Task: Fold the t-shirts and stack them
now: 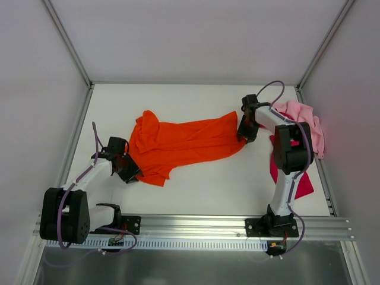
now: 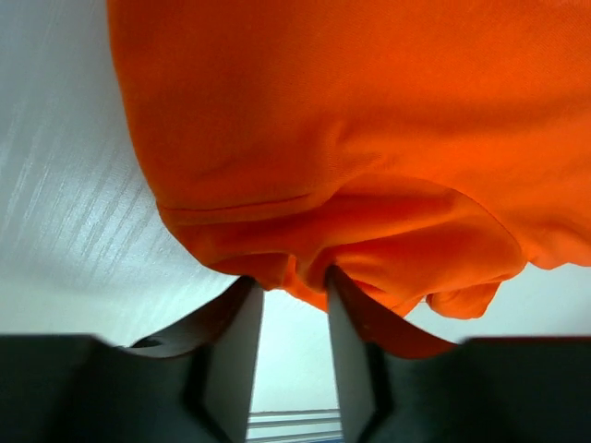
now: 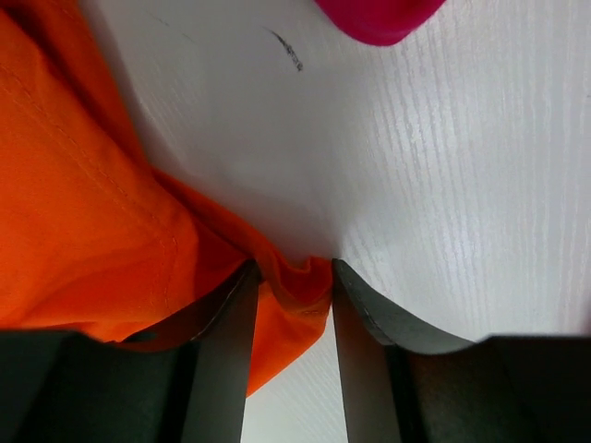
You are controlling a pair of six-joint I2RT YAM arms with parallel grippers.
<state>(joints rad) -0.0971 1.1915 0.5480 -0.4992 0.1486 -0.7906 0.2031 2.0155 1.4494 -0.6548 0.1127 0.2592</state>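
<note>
The bright orange t-shirt lies spread and wrinkled across the middle of the table. My left gripper is at its near-left corner; in the left wrist view the jaws are narrowed on a bunched fold of the orange t-shirt. My right gripper is at the shirt's right edge; in the right wrist view it pinches a fold of the orange t-shirt. The light pink t-shirt lies crumpled at the back right. The magenta-red t-shirt lies under my right arm and also shows in the right wrist view.
White walls with metal posts enclose the table on the left, back and right. An aluminium rail with the arm bases runs along the near edge. Bare white tabletop shows in front of and behind the orange shirt.
</note>
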